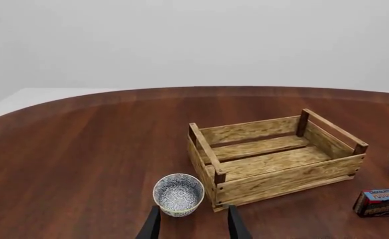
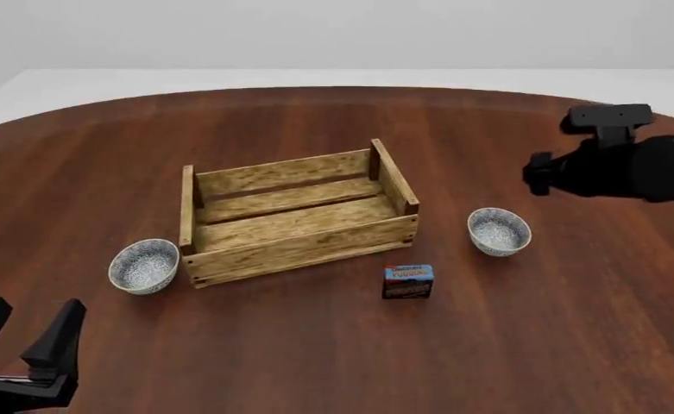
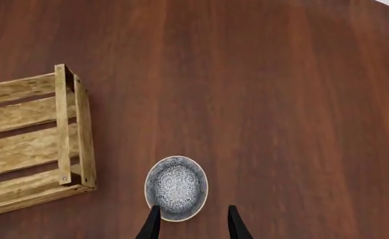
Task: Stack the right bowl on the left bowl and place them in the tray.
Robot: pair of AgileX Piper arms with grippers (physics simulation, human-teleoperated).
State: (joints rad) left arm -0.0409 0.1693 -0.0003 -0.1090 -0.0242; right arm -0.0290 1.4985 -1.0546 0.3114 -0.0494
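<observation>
Dark reddish wood is what we see across the whole bench (image 2: pixel 313 345), the largest thing here. On it the tray (image 2: pixel 296 220), a light-brown slat crate with darker corner posts, lies ahead and to the right of our left tool (image 2: pixel 26 332) and well to the left of our right tool (image 3: pixel 191 224). The left bowl (image 2: pixel 144 266), blue-and-white patterned, stands upright just outside the tray's left end, a little ahead of the left tool, whose two dark fingers are spread apart and grip nothing. The right bowl (image 2: pixel 499 231), same pattern, stands apart from the tray's right end; in the right wrist view it lies just beyond that tool's parted, unloaded fingers. Smallest is the blue-and-brown pudding box (image 2: pixel 408 281), between tray and right bowl, nearer us.
</observation>
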